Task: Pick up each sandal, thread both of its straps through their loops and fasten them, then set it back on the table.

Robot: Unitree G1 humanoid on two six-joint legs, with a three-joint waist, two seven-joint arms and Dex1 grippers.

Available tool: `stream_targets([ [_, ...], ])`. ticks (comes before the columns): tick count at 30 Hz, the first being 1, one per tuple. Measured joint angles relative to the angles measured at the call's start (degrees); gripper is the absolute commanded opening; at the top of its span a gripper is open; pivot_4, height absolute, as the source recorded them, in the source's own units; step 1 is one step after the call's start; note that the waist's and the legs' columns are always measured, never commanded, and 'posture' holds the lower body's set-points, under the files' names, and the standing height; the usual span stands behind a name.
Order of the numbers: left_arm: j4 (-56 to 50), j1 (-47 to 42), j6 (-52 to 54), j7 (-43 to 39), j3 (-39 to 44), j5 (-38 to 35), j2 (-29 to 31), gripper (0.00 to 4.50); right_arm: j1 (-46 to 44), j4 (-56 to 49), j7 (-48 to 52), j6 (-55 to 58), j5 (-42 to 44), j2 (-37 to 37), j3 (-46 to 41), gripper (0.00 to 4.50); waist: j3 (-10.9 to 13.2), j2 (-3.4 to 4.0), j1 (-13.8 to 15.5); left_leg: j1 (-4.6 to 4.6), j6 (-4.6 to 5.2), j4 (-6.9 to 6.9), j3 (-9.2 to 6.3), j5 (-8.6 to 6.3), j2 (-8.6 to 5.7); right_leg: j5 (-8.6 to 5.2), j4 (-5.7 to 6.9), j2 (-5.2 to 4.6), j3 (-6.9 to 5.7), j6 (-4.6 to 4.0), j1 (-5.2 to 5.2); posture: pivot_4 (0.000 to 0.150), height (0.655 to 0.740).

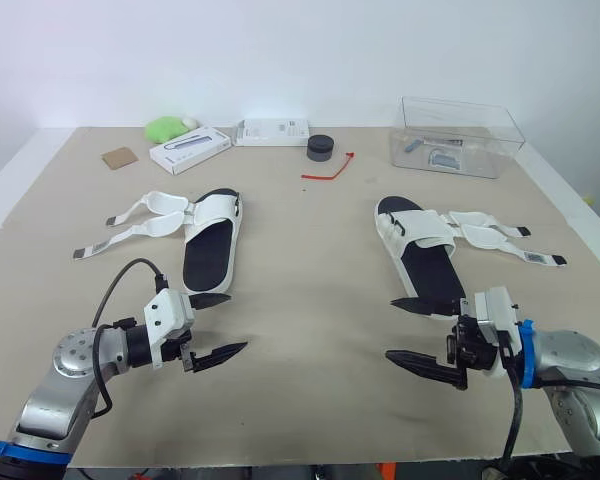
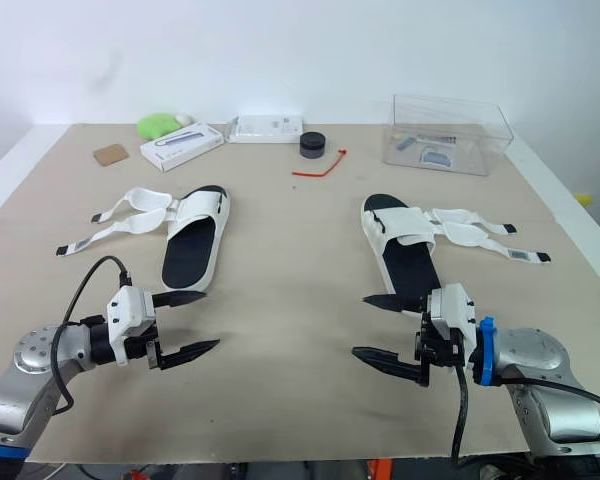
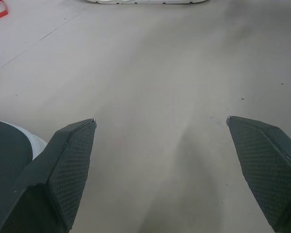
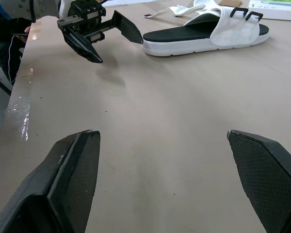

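A small black round pot (image 1: 321, 148) stands at the far middle of the worktop (image 1: 310, 235) and is taken as the marker. The left sandal (image 1: 212, 248) is seen nearer than the pot and to its left, flat on its sole. Its two white straps (image 1: 145, 215) are laid out loose, away from the pot. The right sandal (image 1: 420, 250) is seen nearer than the pot and to its right, also flat. Its straps (image 1: 485, 230) are splayed outward, unthreaded.

The left gripper (image 1: 236, 322) is held low over the worktop, nearer than the left sandal's heel. Its fingers are spread wide with bare worktop between them. The right gripper (image 1: 390, 328) is held likewise just beside the right sandal's heel, its fingers wide apart. A red tie (image 1: 330, 170) lies just beside the pot, and a clear box (image 1: 458, 137) stands to the pot's right.
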Motion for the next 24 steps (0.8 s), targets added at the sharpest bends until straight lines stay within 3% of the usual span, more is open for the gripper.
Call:
stream_targets([
  [13,-0.6,-2.4,0.7,-3.4,-0.3,-1.9,0.0,4.46,-1.0,0.2,-2.2,2.5,0.6,1.9,0.1,4.50,0.0,0.00,0.0,0.00,0.00,0.00,0.01,0.00,0.00,0.01,0.00,0.01,0.02,-0.01,0.00,0.150,0.7400],
  [17,-0.6,-3.5,1.6,-4.5,-1.2,-2.6,0.0,4.46,-1.5,0.2,-8.3,5.8,1.0,3.7,-0.4,4.50,0.0,0.00,0.0,0.00,0.00,0.01,0.02,0.00,0.00,0.03,0.01,0.02,0.04,0.00,0.00,0.150,0.7400],
  [24,-7.5,-11.2,11.2,-10.2,-9.0,-9.4,0.0,4.46,-11.0,0.4,-28.4,20.9,3.3,6.4,-4.3,4.50,0.0,0.00,0.0,-0.04,-0.01,0.06,0.07,0.01,-0.04,0.09,0.01,0.05,0.16,0.05,-0.02,0.150,0.7400],
])
